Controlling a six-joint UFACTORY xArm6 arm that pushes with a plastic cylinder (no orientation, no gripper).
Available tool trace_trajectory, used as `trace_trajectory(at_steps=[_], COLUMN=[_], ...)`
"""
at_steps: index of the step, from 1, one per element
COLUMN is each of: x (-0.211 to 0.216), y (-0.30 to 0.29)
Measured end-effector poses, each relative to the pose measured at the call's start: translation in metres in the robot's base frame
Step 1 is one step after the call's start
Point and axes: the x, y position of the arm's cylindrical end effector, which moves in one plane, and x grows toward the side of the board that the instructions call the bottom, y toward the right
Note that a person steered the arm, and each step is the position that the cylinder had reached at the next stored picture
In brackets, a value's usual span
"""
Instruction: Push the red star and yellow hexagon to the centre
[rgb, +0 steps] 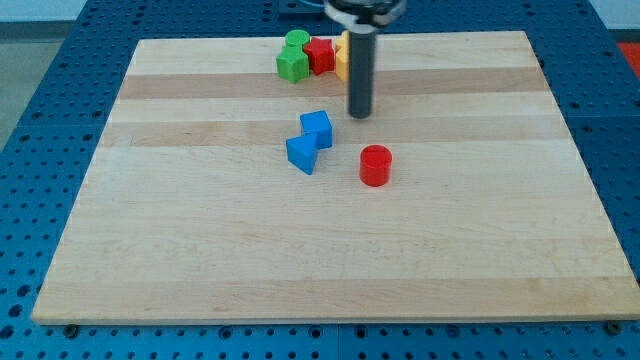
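Note:
The red star (320, 54) sits near the view's top edge of the wooden board (200, 240), just left of the rod. A yellow block (342, 58), partly hidden behind the rod, touches the star's right side; its shape cannot be made out. My tip (359, 113) rests on the board below and slightly right of these two, apart from them. Two yellow blocks show, one behind the other.
Two green blocks (293, 57) stand left of the red star, touching it. Two blue blocks (309, 140) lie close together below and left of my tip. A red cylinder (375, 165) stands below my tip, toward the board's middle.

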Motion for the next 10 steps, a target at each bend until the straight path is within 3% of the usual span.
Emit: trace_trajectory(at_steps=[2,4,5,7,10], x=[0.052,0.124,0.144,0.143,0.084], y=[0.062,0.060,0.028,-0.020,-0.017])
